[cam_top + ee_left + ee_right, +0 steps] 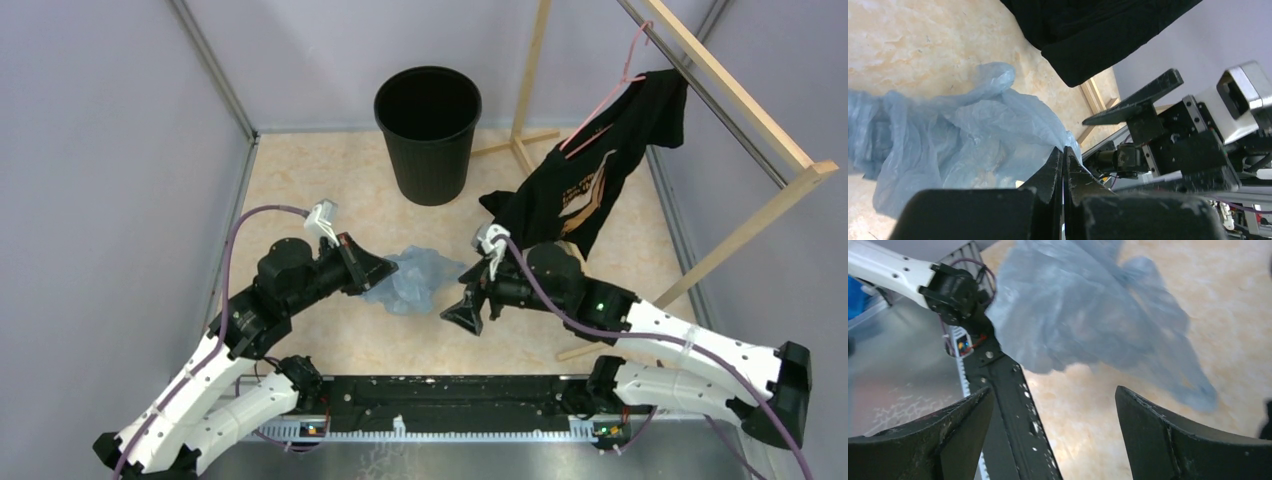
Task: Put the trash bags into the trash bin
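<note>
Our left pincer (pixel 1064 151) is pressed closed, its tips holding the edge of the crumpled blue trash bag (pixel 412 280) up off the counter (pixel 320 190). Our right pincer (pixel 1054 390) gapes wide, holding nothing, the bag just ahead. The trash bin (pixel 428 130) stands upright well beyond both.

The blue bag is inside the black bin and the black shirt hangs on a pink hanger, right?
No. The blue bag isn't inside the black bin; the top external view shows it hanging from the left gripper above the table, apart from the bin. The black shirt does hang on the pink hanger.
</note>
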Available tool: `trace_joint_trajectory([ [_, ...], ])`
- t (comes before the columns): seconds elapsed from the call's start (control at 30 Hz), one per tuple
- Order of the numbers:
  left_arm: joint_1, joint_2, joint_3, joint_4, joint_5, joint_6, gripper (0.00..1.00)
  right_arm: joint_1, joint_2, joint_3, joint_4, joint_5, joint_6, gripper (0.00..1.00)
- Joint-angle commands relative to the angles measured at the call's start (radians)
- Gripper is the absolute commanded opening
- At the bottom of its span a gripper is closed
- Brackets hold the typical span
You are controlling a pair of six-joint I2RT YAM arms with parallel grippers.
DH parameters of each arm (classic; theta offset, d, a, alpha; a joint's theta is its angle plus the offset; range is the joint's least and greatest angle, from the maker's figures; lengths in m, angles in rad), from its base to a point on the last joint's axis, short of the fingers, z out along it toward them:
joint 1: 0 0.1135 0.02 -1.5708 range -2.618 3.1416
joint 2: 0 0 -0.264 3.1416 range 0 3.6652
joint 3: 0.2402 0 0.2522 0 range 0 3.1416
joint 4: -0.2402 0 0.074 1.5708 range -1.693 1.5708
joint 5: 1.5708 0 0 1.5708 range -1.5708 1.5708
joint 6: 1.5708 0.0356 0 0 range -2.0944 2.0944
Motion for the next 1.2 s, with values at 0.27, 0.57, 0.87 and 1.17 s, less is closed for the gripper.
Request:
trace_joint_trajectory([
  [0.27, -0.001, -0.001, -0.013, 0.015, -0.021, -0.104, 0.0, 0.356, 0.313, 0.179, 0.272, 0.762, -0.037, 0.99],
  [0.57, -0.001, -0.006, 0.003, 0.002, 0.026, -0.061, 0.07, 0.314, 0.384, 0.136, 0.345, 0.933, 0.095, 0.21],
  [0.87, 0.0, -0.158, 0.035, -0.185, -0.147, -0.001, 0.93, -0.063, 0.192, -0.131, 0.533, 0.054, 0.52, 0.0],
  [1.17, -0.001, -0.239, -0.142, -0.132, -0.019, -0.104, 0.91, -0.172, 0.011, -0.204, 0.57, 0.078, 0.687, 0.0],
])
